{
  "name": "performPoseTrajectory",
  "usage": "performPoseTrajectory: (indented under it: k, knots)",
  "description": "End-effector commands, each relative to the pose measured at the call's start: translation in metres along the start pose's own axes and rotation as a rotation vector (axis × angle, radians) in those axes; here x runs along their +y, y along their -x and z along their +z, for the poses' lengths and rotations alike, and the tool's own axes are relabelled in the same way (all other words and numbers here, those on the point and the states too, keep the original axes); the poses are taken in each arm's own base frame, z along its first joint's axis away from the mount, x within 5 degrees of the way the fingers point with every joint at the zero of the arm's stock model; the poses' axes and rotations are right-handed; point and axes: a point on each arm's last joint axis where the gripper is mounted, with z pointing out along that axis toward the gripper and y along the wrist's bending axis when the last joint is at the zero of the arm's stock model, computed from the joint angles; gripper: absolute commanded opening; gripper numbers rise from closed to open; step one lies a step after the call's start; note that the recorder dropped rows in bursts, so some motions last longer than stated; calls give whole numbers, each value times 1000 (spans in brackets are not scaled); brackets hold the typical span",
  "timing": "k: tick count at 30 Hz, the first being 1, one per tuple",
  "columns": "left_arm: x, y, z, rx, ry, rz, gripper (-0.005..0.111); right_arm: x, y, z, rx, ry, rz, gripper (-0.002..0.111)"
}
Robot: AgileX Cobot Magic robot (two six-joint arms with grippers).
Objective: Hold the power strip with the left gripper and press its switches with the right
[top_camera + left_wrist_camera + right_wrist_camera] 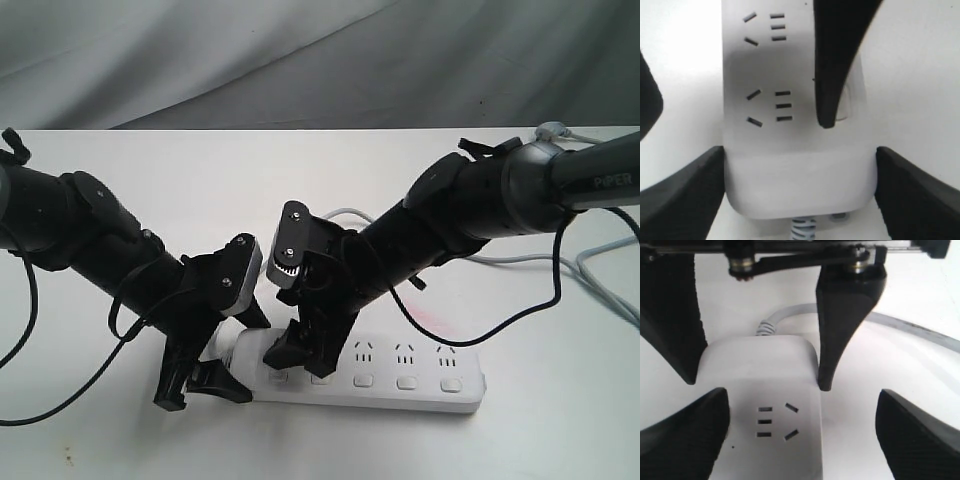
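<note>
The white power strip (420, 365) lies along the table's front, cord end to the left. My left gripper (205, 385) is shut on that end, and in the left wrist view its fingers (695, 195) press both sides of the power strip (800, 170). My right gripper (305, 355) is open, tips down at the strip's left part. One of its fingers (832, 75) rests on a switch (846, 107) beside the end socket. Three other switches (406, 382) show uncovered to the right. In the right wrist view one finger of the right gripper (800, 440) is over the power strip (765, 370), the other off beyond its edge.
The strip's grey-white cord (785, 315) curves away behind the arms. More pale cables (600, 285) trail over the white table (200, 170) at the right. A grey cloth (320, 60) hangs behind. A faint pink smudge (435, 320) marks the table behind the strip.
</note>
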Motion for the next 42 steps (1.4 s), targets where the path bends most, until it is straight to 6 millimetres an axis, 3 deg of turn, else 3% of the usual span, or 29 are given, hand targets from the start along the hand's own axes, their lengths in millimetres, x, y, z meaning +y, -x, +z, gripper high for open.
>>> performPoseTrajectory:
  k: [1,20,23,27,30,35,42]
  knots:
    - [2,1,0,9,20,11,0,2,-2,1,12,10,-20,74]
    - [2,1,0,9,20,11,0,-1,-28,23,123,30,-14,74]
    - [2,1,0,9,20,11,0,2,-16,14,70,39,21,74]
    - [2,1,0,9,20,11,0,4,13,-17,-25,-14,1,74]
    - [2,1,0,9,20,11,0,5,23,-37,-57,-36,-28,74]
    - [2,1,0,9,20,11,0,-2,12,-53,-16,-32,-12,74]
    - [2,1,0,9,20,11,0,2,-11,-51,32,-18,25,74]
